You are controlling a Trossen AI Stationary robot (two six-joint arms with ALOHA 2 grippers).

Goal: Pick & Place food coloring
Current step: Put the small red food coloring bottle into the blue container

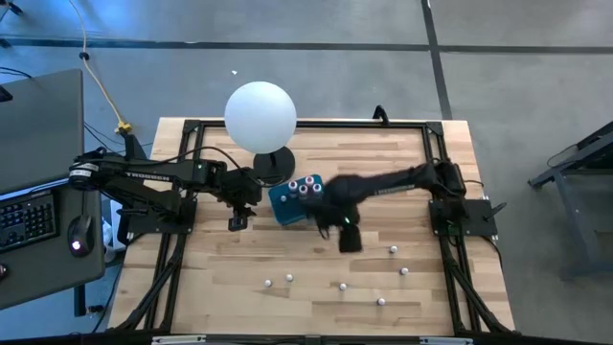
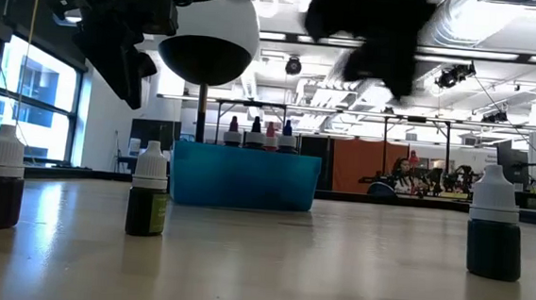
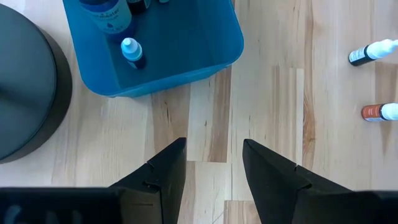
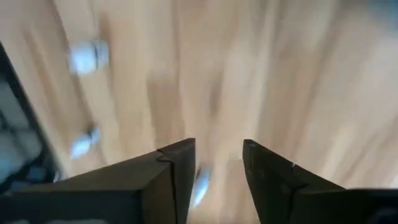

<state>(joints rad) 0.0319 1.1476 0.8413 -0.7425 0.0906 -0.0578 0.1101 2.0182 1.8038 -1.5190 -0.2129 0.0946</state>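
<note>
1. Several food coloring bottles (image 1: 342,286) stand scattered on the front half of the tabletop (image 1: 211,287), well apart from one another; more stand inside the teal box (image 1: 295,201) near the middle.
2. Right tool (image 1: 349,240) hangs over bare wood just in front of the box, its fingers spread and holding nothing. In the right wrist view a small whitish bottle (image 4: 200,185) shows between the fingers (image 4: 171,171), blurred.
3. Left tool (image 1: 237,222) sits just left of the box, fingers apart and empty, with bare wood beneath it in the left wrist view.
4. White ball lamp (image 1: 260,115) stands behind the box, its dark base (image 1: 275,165) close to the box's rear corner.
5. Open wood lies between the box and the bottle row in front, and along the left side of the tabletop.
6. Black frame rails (image 1: 450,259) run along both side edges and the back edge.
</note>
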